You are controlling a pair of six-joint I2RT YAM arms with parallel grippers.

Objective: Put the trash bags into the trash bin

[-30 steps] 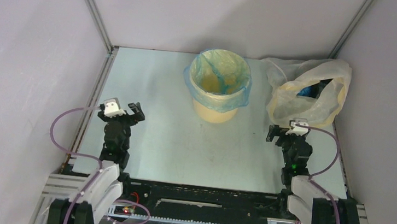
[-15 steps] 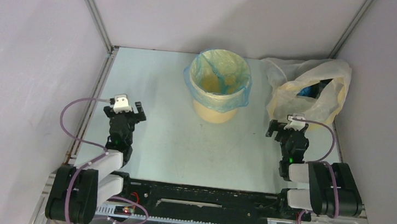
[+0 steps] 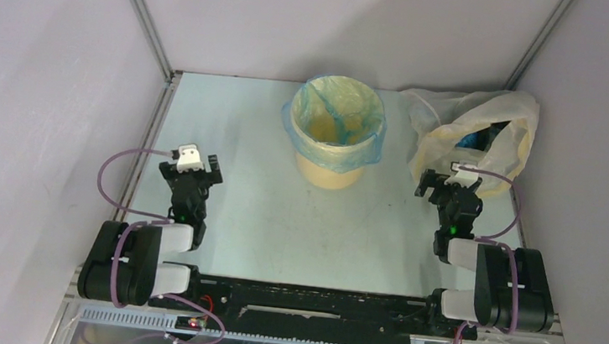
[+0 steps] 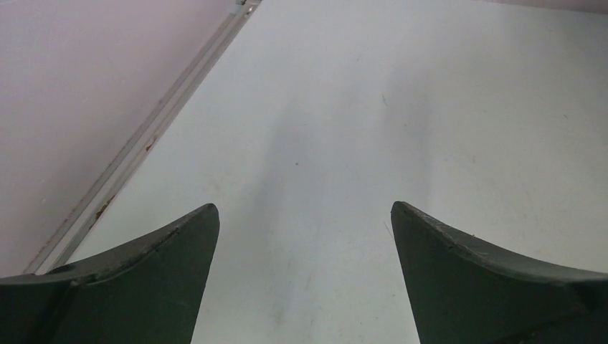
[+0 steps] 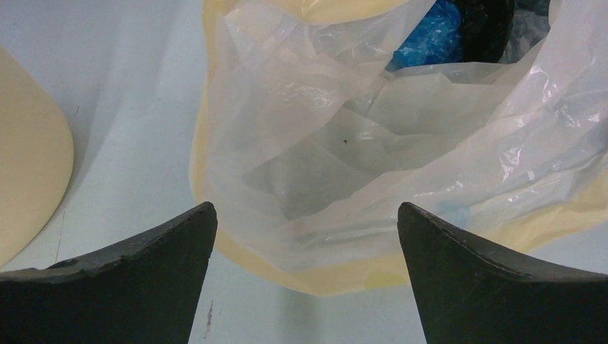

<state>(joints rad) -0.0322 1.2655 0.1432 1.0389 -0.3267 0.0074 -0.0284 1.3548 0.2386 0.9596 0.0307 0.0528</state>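
Note:
The yellow-orange trash bin (image 3: pixel 331 170) stands at the table's far middle. A blue trash bag (image 3: pixel 371 149) lines it, folded over its rim and hanging down its side. The bin's side shows at the left edge of the right wrist view (image 5: pixel 29 158). My left gripper (image 3: pixel 192 164) is open and empty over bare table at the left, and its jaws stand wide apart in the left wrist view (image 4: pixel 305 215). My right gripper (image 3: pixel 449 186) is open and empty, just in front of the pale yellowish bag, its jaws (image 5: pixel 307 215) wide apart.
A large pale yellowish see-through bag (image 3: pixel 477 142) lies at the far right corner, with blue plastic (image 5: pixel 434 39) inside it. Enclosure walls stand on the left, back and right. A metal rail (image 4: pixel 143 140) runs along the table's left edge.
Both arms have moved a little. The left gripper turned slightly; the right gripper moved a little farther, toward the yellowish bag. The bin and bags have not moved.

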